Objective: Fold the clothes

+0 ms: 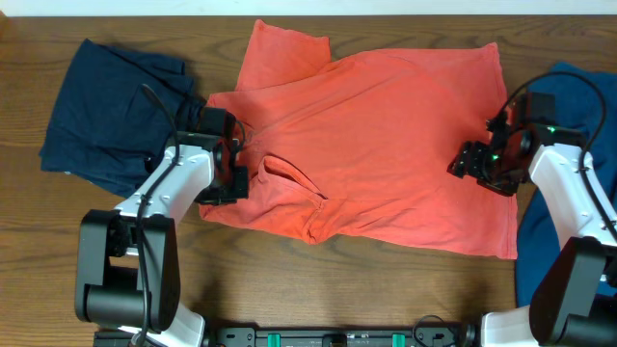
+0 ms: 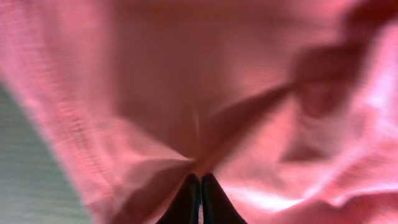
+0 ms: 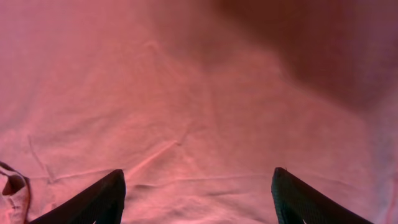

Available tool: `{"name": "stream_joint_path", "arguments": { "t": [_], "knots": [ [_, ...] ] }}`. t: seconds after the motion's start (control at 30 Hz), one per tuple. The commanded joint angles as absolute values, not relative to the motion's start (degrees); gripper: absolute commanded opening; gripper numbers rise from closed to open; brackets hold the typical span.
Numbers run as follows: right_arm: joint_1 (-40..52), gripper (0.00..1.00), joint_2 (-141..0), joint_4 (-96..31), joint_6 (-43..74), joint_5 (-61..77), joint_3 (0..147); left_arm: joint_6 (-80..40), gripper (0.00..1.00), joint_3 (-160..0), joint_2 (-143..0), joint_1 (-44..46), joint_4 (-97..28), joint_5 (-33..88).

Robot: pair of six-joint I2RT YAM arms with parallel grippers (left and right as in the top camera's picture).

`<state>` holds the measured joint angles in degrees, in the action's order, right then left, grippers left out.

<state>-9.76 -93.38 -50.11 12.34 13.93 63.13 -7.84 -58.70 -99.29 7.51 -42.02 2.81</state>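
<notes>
Pinching the orange shirt (image 1: 386, 145), the left claw (image 2: 200, 179) is clamped; the right claw (image 3: 198, 172) gapes wide above it.

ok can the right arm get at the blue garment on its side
Probably yes: the right gripper is open and empty over the orange shirt, and the blue garment lies uncovered just beside that arm.

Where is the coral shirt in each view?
Overhead: coral shirt spread across the middle of the table.
Left wrist: fills the frame, pinched by the shut left gripper.
Right wrist: fills the frame, under the open right gripper.
Shared landmark: the coral fabric itself.
</notes>
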Motion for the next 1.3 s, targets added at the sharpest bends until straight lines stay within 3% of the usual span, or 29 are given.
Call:
{"name": "stream_joint_path", "arguments": {
  "t": [0.0,0.37,0.47,0.53,0.57,0.73,0.93,1.27],
  "knots": [
    [-11.35,0.73,-93.91,-51.00,11.53,14.41,62.98,-12.60,0.06,-60.03,-99.57,5.10,-42.39,-2.31],
    [-11.75,0.74,-93.91,-51.24,11.51,14.39,62.98,-11.46,0.06,-60.03,-99.53,2.15,-44.66,5.69],
    [-12.29,0.72,-93.80,-51.16,11.53,14.41,63.00,-11.44,0.17,-60.42,-99.07,1.93,-47.37,6.22],
    [-13.26,0.72,-93.19,-51.22,11.51,14.44,63.00,-11.46,0.17,-61.21,-98.24,1.23,-50.33,6.20],
    [-13.80,0.72,-92.58,-51.24,11.49,14.61,63.00,-11.46,0.22,-61.43,-97.69,0.75,-51.24,6.20],
    [-16.10,0.73,-87.81,-52.10,11.51,15.68,63.00,-12.40,0.29,-61.45,-93.91,-2.50,-55.00,7.33],
    [-16.97,0.75,-84.23,-56.73,12.86,15.44,63.00,-13.85,0.46,-58.43,-93.91,-3.14,-53.54,8.93],
    [-19.29,0.85,-84.44,-62.11,18.85,9.85,62.81,-14.96,0.47,-50.37,-94.19,-3.20,-43.90,11.11]
  ]
}}
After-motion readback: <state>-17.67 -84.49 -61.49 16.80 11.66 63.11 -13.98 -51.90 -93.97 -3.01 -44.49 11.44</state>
